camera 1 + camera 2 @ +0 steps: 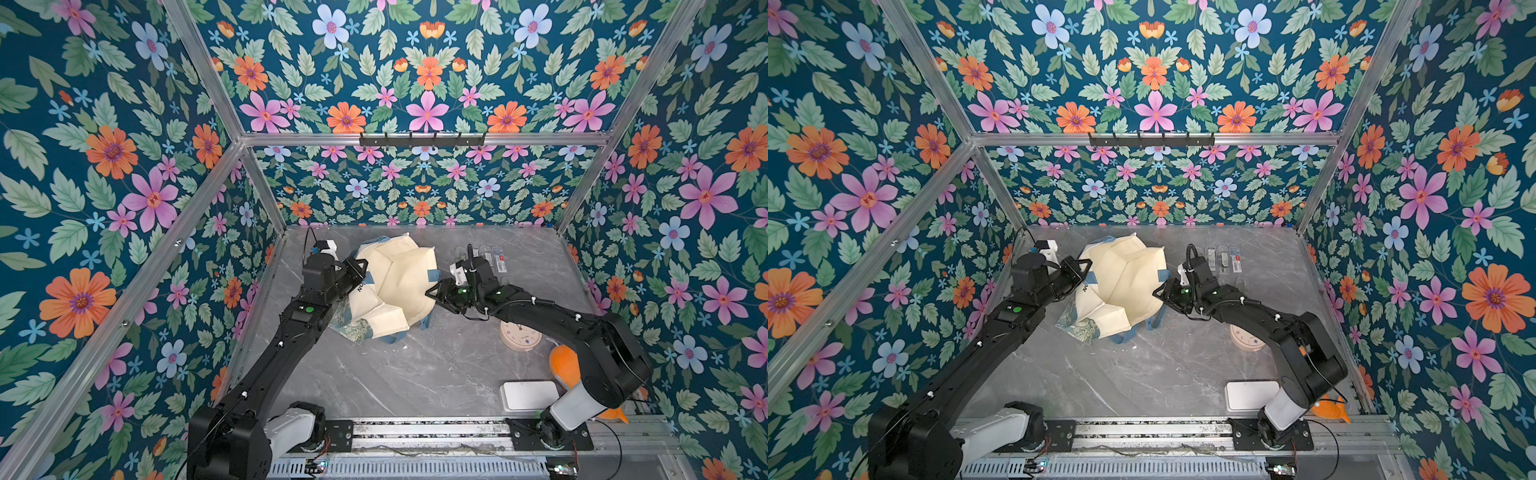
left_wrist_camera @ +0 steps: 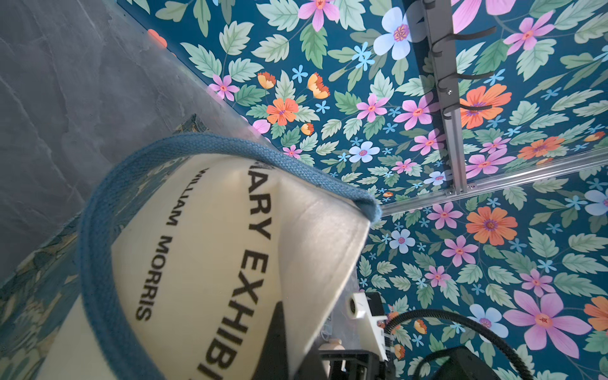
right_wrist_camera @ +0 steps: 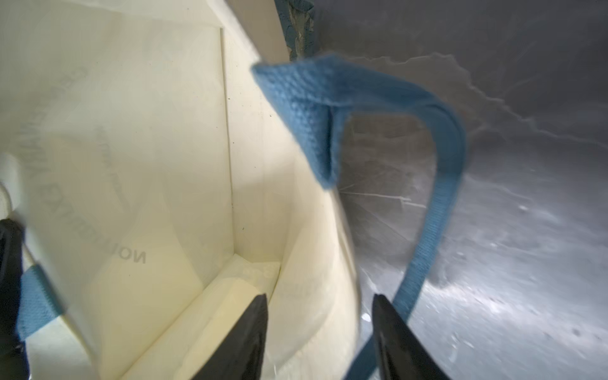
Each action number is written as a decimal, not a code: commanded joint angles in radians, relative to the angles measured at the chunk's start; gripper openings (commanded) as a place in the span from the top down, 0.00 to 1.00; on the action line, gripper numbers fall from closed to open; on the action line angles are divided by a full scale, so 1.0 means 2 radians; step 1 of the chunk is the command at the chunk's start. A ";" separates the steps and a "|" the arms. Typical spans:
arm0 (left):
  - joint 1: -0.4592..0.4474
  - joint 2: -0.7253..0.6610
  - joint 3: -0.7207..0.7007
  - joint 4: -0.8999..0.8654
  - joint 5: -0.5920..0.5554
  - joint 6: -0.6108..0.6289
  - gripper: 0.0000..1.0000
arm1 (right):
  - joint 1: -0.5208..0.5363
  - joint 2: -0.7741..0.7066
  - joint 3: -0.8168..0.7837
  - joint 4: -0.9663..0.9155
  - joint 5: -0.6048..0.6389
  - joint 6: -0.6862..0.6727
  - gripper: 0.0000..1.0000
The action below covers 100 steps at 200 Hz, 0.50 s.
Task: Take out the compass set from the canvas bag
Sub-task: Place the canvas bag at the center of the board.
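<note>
While the left fingers (image 2: 278,345) sit pinched tight on the canvas bag (image 1: 399,286) at its rim, close to a blue strap (image 2: 98,230), the bag stands half-collapsed toward the back of the worktop (image 1: 415,374), its mouth held open between the two arms. Green patterned base panel (image 1: 353,328) is splayed on the surface on the left arm's side.

Right fingers (image 3: 243,342): parted, middling gap, straddling the opposite rim. One inside the bag, one outside, cloth wall loose between them, not clamped. Second strap (image 3: 441,184) loops past the outer finger.

Compass set: not found inside. Right wrist view shows only bare cream lining and a folded bottom seam; deeper corners hidden. A row of clear plastic packs (image 1: 492,255) lies on the worktop behind the right arm, apart from the bag. Could be the set, too small to tell.

Handling, my estimate.
- Bag: soft, floppy, light. Walls would fold inward if released, so hold at the hemmed rim beside the strap stitching, where cloth is doubled and stiffest.
- Set, if a hard clear case: light, rigid, slick. Take it across its narrow width, mid-length, with a firm squeeze; a corner grip would likely let it swivel or slip.
- Risk: strap snagging the outer finger.
</note>
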 commanded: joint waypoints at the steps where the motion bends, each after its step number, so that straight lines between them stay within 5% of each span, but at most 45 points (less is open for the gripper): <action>1: 0.005 -0.003 0.000 0.029 0.013 -0.007 1.00 | 0.004 0.038 0.027 0.033 -0.014 0.025 0.67; 30: 0.020 -0.011 -0.005 0.026 0.023 -0.010 1.00 | 0.005 0.052 0.106 -0.039 -0.012 -0.008 1.00; 100: 0.031 -0.009 -0.007 0.002 0.038 -0.012 1.00 | -0.012 0.085 0.320 -0.278 0.008 -0.130 1.00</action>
